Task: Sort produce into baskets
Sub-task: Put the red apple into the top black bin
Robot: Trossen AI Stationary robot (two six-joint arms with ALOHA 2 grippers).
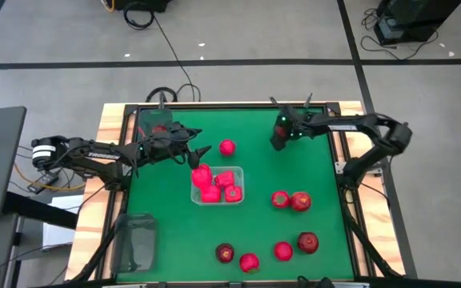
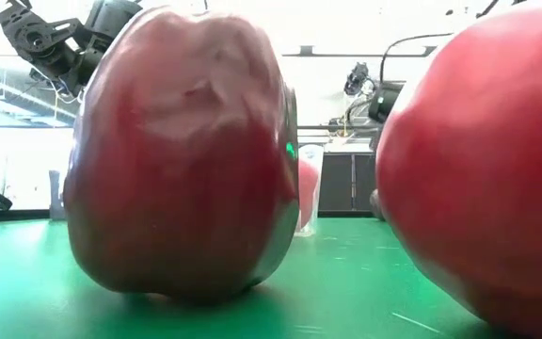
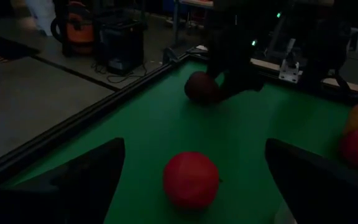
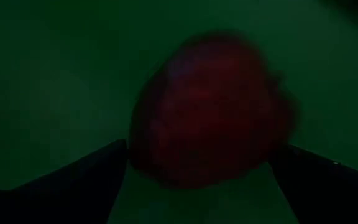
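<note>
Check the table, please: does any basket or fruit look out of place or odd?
One thing: a smoky grey basket sits at the green mat's edge, partly off it. The clear basket at mid-table holds red peppers; other fruit lies loose, nothing looks damaged.

Clear bin [image 1: 239,192]: mid-table, upright, holding several bright red peppers [image 1: 214,186].
Grey bins: one [image 1: 152,120] at the far left corner with a red piece inside; one [image 1: 137,242] at the near left edge.
Round red fruit [image 1: 227,147]: alone, beyond the clear bin.
Dark apple [image 3: 201,87]: near the far right corner.
Loose produce: a pair [image 1: 291,200] toward the right edge; four pieces [image 1: 266,252] along the near edge.
</note>
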